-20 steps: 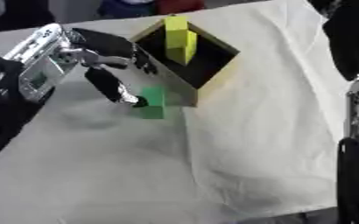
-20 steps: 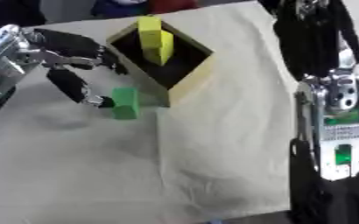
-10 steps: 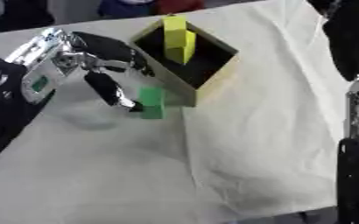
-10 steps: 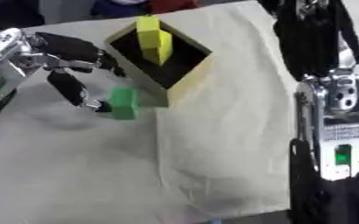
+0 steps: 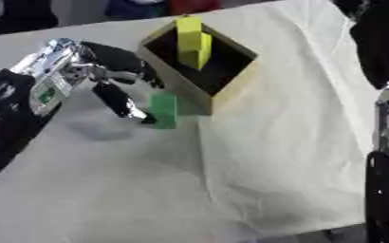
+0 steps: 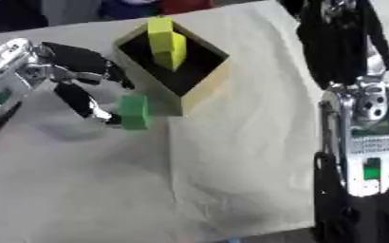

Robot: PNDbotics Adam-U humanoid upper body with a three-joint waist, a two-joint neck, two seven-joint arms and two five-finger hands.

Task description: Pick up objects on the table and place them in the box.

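Right beside the box's near-left wall sits the green block (image 5: 164, 110), standing upright on the white cloth (image 5: 256, 156) and pretty much touching the wall. The left hand (image 5: 106, 78) is on it from the left: the thumb angles down with its tip at the block's lower left edge, while the other fingers curl over toward the box's left corner, above the block. It looks like a pinch getting set up, but I can't tell if the fingers actually clamp the block or just rest against it.

The left arm comes in from the left edge, with the silver wrist raised and the forearm dropping toward the lower left.

The box (image 5: 231, 83) is open on top, with a tan outside and a dark inside, and it sits turned so one corner points at the camera. Inside it, yellow blocks (image 5: 192, 40) stick up past the rim.

The right arm (image 6: 360, 137) hangs along the right side, well apart from all that; its hand shows at the upper right.
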